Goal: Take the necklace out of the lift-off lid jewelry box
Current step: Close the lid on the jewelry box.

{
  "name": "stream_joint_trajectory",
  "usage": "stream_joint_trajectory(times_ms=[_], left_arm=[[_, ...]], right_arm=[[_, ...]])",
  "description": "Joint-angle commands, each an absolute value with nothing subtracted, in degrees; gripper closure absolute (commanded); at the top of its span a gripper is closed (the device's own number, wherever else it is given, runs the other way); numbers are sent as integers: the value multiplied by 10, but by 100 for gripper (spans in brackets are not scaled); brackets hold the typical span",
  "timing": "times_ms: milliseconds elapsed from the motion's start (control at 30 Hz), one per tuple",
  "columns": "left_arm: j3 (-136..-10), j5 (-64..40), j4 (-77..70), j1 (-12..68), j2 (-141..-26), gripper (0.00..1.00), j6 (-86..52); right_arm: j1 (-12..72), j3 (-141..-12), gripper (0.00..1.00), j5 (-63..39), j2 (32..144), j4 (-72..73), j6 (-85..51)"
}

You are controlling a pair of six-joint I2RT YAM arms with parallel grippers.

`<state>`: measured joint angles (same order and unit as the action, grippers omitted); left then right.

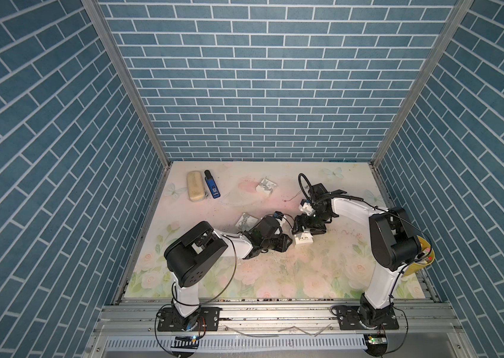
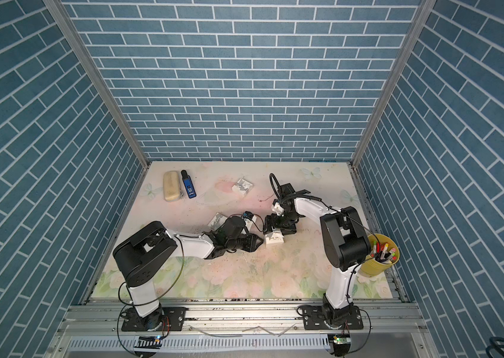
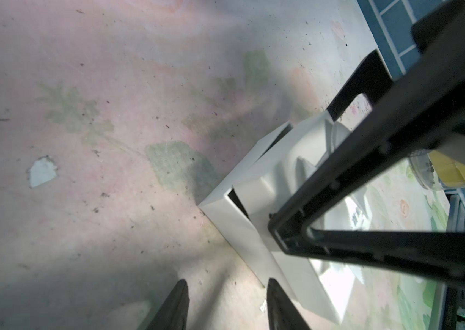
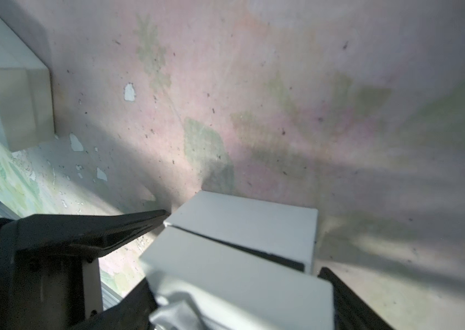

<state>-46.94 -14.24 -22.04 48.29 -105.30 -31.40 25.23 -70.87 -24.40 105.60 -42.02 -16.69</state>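
The white jewelry box [image 1: 302, 239] sits mid-table with no lid on it. In the left wrist view its outer wall [image 3: 225, 220] holds a white inner insert [image 3: 268, 177], tilted, with dark gaps around it. My right gripper [image 1: 308, 231] reaches down over the box, open, its jaws standing wide on either side of the insert [image 4: 239, 280]; the box's base [image 4: 254, 225] lies beyond. My left gripper [image 3: 227, 285] is open and empty, one fingertip [image 3: 275, 288] beside the box wall. That gripper's finger [image 4: 111, 231] also points at the box corner. No necklace shows inside the box.
A patterned box [image 1: 246, 220] lies behind my left wrist, and another [image 1: 266, 186] sits farther back. A thin strand with a reddish end [image 1: 287, 200] lies on the mat. A tan case [image 1: 195, 187] and blue device [image 1: 212, 184] are back left. A yellow pen cup [image 2: 382, 255] stands right.
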Motion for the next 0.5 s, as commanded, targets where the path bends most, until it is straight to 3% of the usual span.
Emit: stream_joint_trajectory(times_ms=[0, 467], left_arm=[[-460, -134, -189, 479, -1041, 54, -302], [-447, -127, -192, 476, -1022, 54, -302]], right_arm=[[253, -701, 11, -212, 1026, -435, -175], [253, -689, 9, -202, 981, -416, -178]])
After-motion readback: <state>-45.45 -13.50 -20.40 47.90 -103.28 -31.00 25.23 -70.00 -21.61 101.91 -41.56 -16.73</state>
